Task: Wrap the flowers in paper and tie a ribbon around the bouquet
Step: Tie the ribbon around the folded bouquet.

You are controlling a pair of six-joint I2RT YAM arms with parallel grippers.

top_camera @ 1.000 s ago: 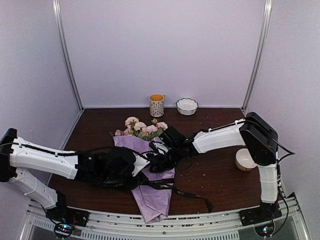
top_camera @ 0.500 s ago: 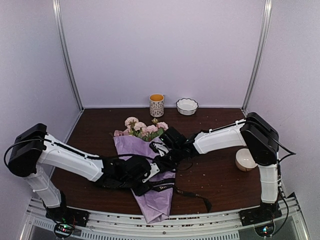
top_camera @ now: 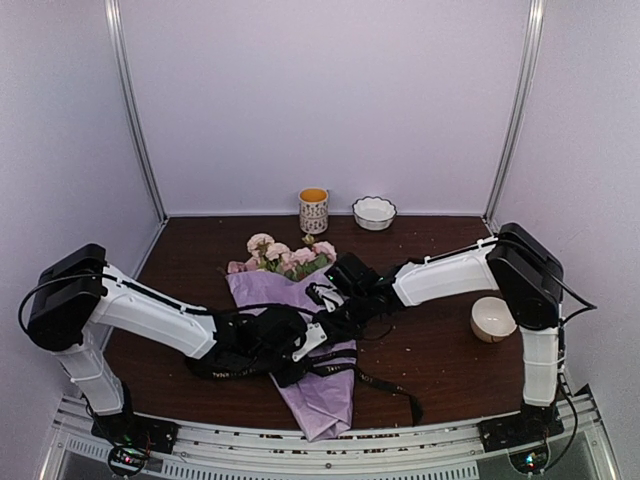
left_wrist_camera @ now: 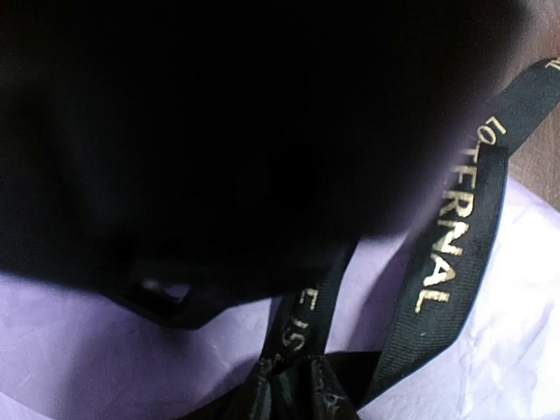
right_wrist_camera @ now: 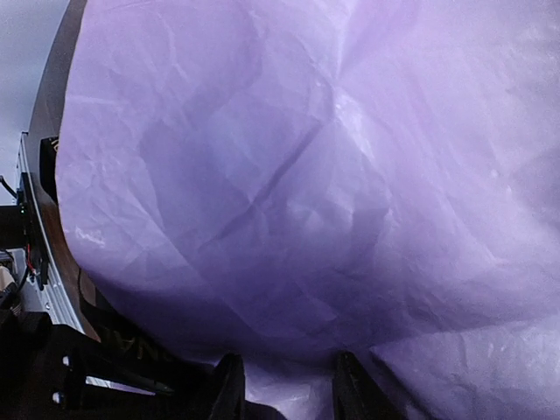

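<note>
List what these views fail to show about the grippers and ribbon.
Left gripper: left wrist view blacked out by something dark against the lens; jaws unreadable.
Right gripper: finger bases cut by the bottom edge; grip on the paper unclear.
Ribbon lettering: start hidden by that dark blur; too small from above.

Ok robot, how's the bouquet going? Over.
Left tool at bouquet middle, grip hidden. Right tool against paper, grip unclear. Ribbon across it, tail trailing right.

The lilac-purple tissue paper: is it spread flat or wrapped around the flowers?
Wrapped: the lilac-purple tissue paper forms a crumpled cone, and the pale pink roses stick out at its far end.
</note>
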